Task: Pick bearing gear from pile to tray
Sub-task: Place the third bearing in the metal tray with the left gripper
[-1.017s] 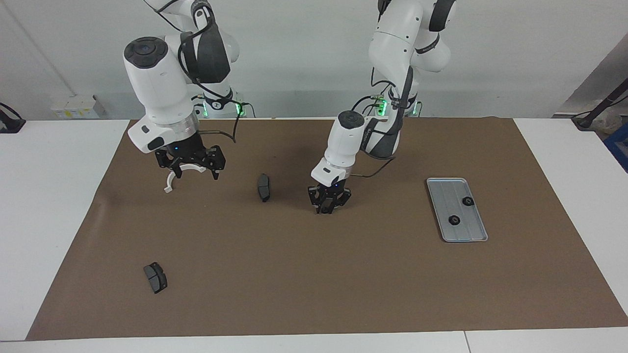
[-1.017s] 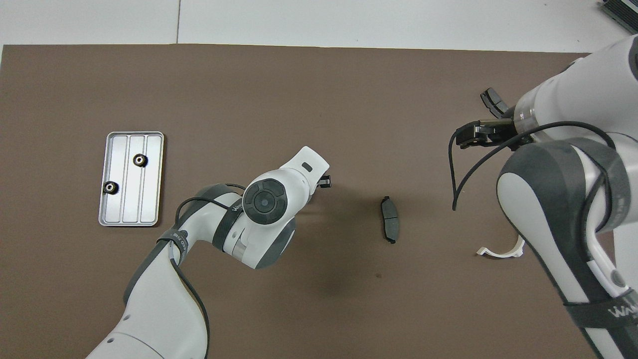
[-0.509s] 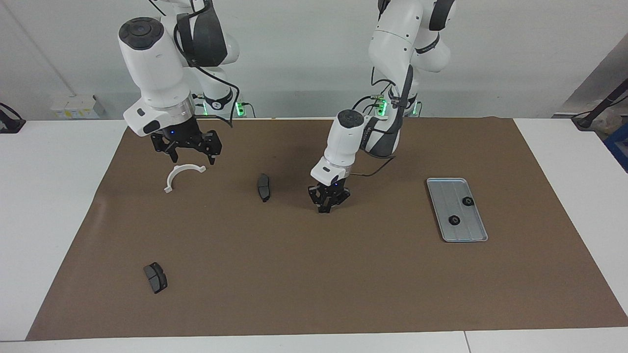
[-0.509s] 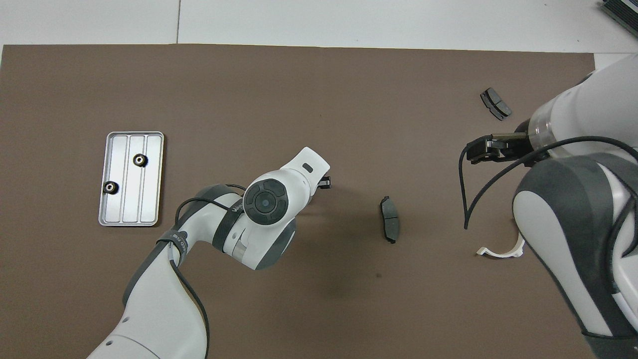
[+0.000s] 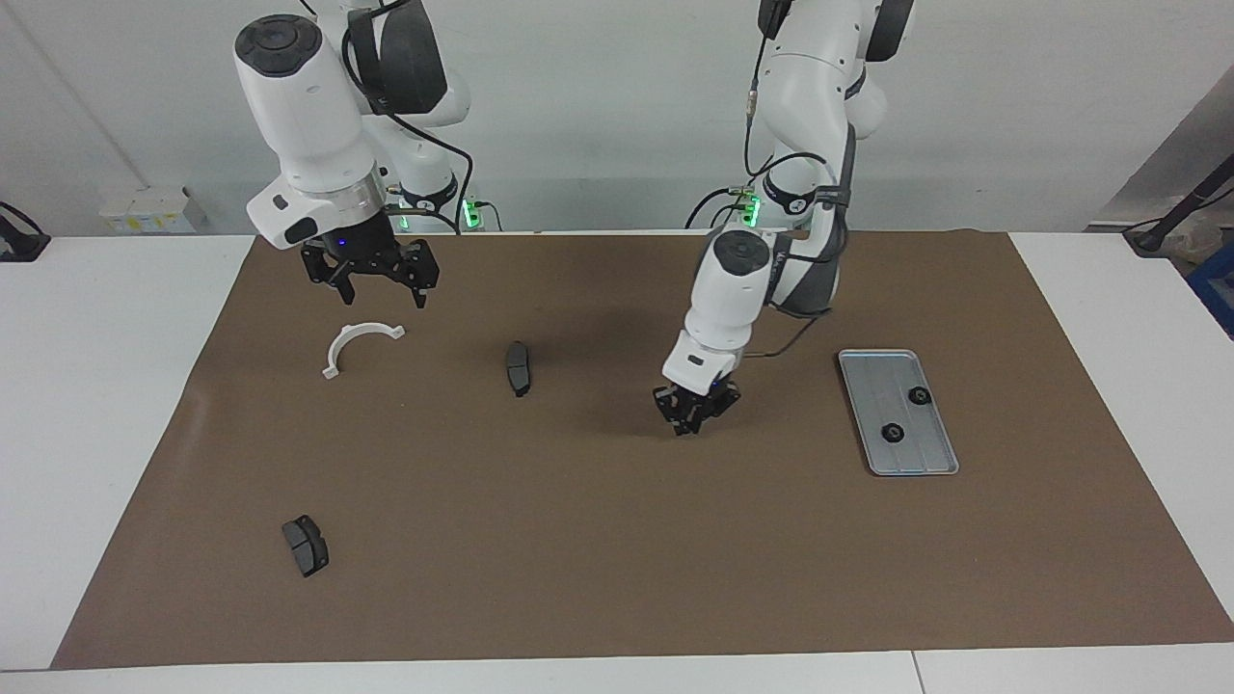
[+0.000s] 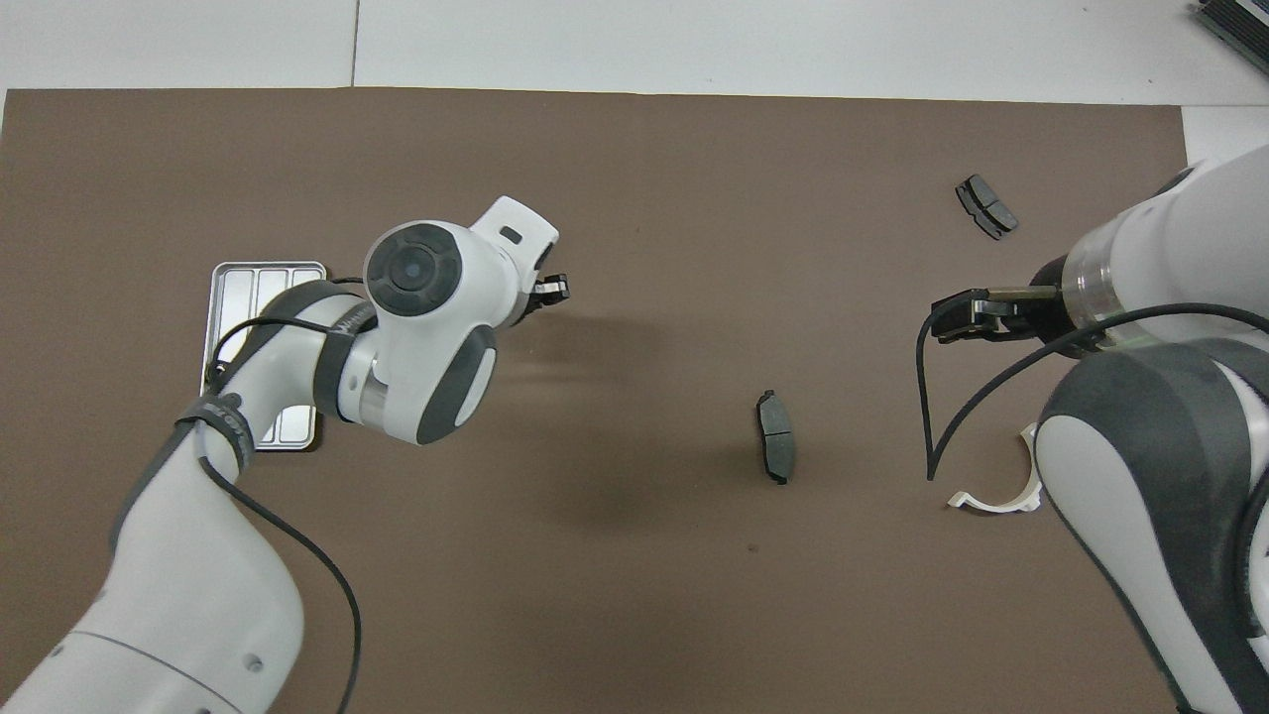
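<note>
Fingers of the left gripper (image 5: 690,420) are slightly apart, raised over bare mat between a brake pad (image 5: 518,367) and the tray (image 5: 927,459); whether a gear sits between them is too small to tell. Right gripper (image 5: 370,286) hangs with fingers spread and empty high over the mat between the white bracket (image 5: 351,346) and the far brake pad. Two gears (image 5: 893,433) lie in the tray, which the left arm partly hides from overhead. Another brake pad (image 5: 306,546) lies farthest from the robots on the worktop.
</note>
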`<move>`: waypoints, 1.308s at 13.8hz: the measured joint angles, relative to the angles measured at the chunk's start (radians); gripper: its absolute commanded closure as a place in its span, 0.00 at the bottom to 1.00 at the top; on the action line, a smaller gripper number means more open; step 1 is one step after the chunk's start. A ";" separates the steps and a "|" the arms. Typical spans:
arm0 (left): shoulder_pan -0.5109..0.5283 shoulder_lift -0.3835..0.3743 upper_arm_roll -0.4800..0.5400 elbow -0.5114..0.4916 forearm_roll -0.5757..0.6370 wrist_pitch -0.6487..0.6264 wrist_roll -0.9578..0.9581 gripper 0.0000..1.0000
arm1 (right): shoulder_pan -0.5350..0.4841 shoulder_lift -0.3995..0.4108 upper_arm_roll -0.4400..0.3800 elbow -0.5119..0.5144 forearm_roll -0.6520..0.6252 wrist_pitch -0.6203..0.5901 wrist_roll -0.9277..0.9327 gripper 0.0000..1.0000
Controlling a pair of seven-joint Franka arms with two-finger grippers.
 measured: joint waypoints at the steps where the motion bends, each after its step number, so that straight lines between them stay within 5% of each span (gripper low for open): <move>1: 0.057 -0.010 0.001 0.018 0.000 -0.043 0.058 0.93 | 0.000 -0.002 0.000 0.000 0.001 0.000 0.000 0.00; 8: 0.405 -0.090 0.004 -0.053 0.000 -0.259 0.625 0.81 | -0.009 -0.003 -0.001 0.050 0.003 0.052 0.000 0.00; 10: 0.444 -0.117 0.003 -0.137 0.000 -0.259 0.718 0.54 | -0.009 -0.003 -0.001 0.060 0.003 0.052 0.000 0.00; 12: 0.445 -0.141 -0.003 -0.195 0.000 -0.259 0.732 0.00 | -0.009 -0.003 -0.001 0.063 0.003 0.052 0.000 0.00; 18: 0.444 -0.216 -0.015 -0.212 0.000 -0.259 0.731 0.00 | -0.024 -0.003 -0.002 0.084 0.002 0.023 0.000 0.00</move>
